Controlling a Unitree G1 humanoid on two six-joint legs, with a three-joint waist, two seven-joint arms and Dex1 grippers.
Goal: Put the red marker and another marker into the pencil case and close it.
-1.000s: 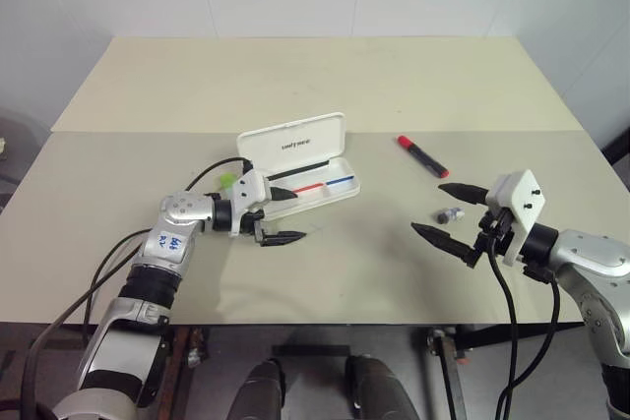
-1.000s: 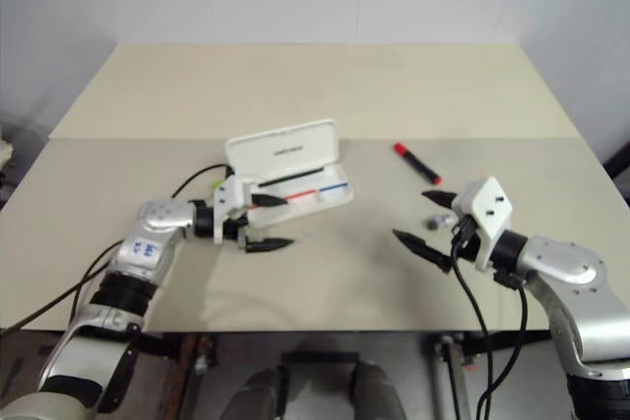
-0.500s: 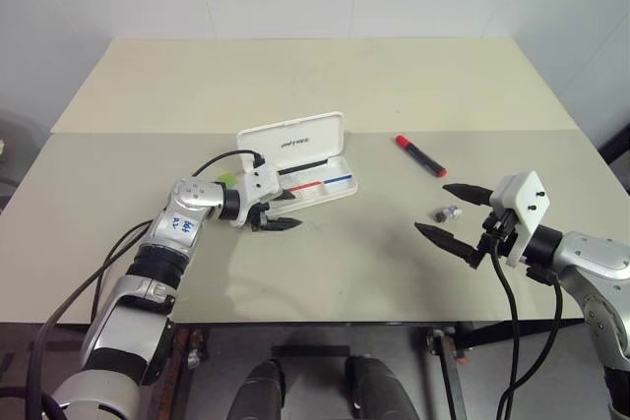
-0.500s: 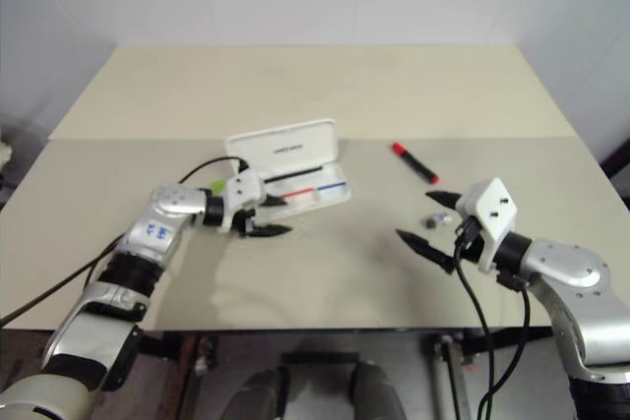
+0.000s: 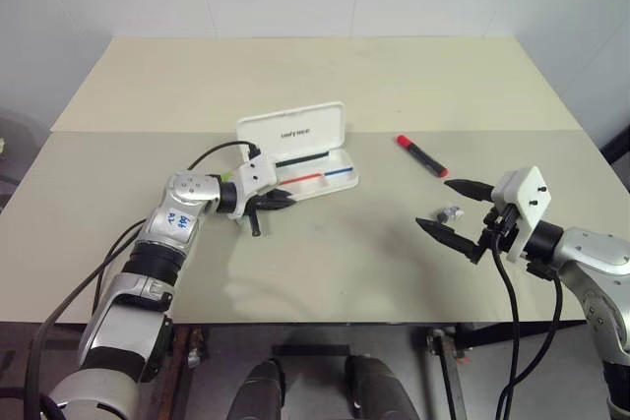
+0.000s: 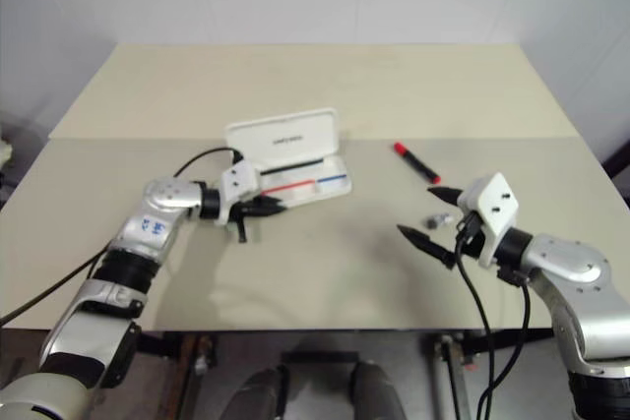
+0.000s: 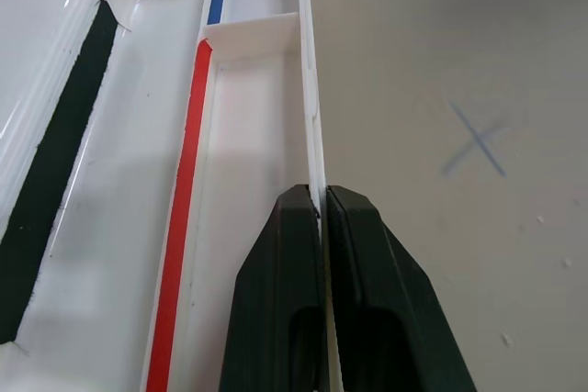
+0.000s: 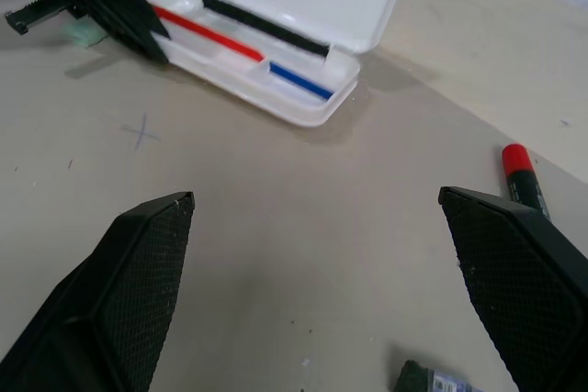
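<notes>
The pencil case (image 5: 291,132) lies open on the table, lid upright, with red and blue lines in its white tray (image 7: 248,135). My left gripper (image 7: 322,204) is shut on the tray's thin front wall at the case's left end (image 5: 279,200). A light green bit of another marker (image 8: 90,32) shows on the table just behind that gripper. The red marker (image 5: 421,155) lies to the right of the case. My right gripper (image 5: 434,204) hovers open near the front right, well apart from the marker and the case.
A small grey object (image 5: 450,212) lies on the table between my right gripper's fingers (image 8: 138,263). A faint blue cross (image 7: 476,140) marks the table in front of the case. A black cable loops behind my left wrist (image 5: 212,152).
My left gripper has gone from wide open to shut, rising and moving forward onto the case's front wall. The case has shifted slightly away. My right arm has stayed still.
</notes>
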